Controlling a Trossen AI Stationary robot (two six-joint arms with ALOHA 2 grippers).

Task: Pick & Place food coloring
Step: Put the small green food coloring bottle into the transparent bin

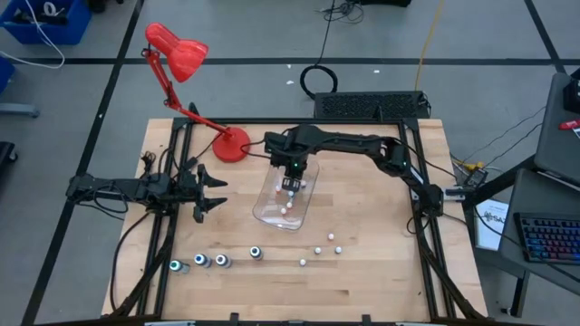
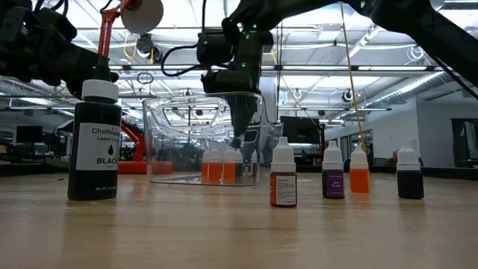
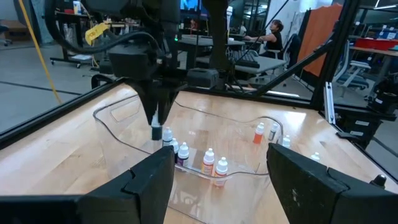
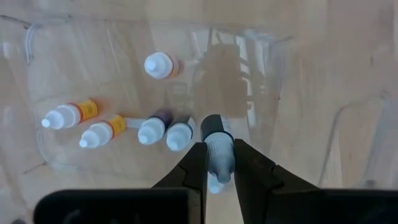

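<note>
Five small bottles [image 4: 160, 65] crowd the tub [image 4: 298, 93] beneath right hand [image 4: 219, 163].

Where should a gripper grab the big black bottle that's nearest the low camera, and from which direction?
Grip the black bottle across its white cap, coming straight down. It stands upright and apart from the other bottles, and the cap is narrower than the round body, so probably easier for the fingers to span.

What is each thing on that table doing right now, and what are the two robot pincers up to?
Right pincer: shut on a small bottle, inside the clear tub.
Left pincer: open, empty, beside the tub.
Clear tub: upright, holding several small bottles, all standing.
Bottles on the bare table: standing, untouched.
Larger dark bottles: standing in a row, untouched.
Red desk lamp: standing; lit or not, cannot tell.
</note>
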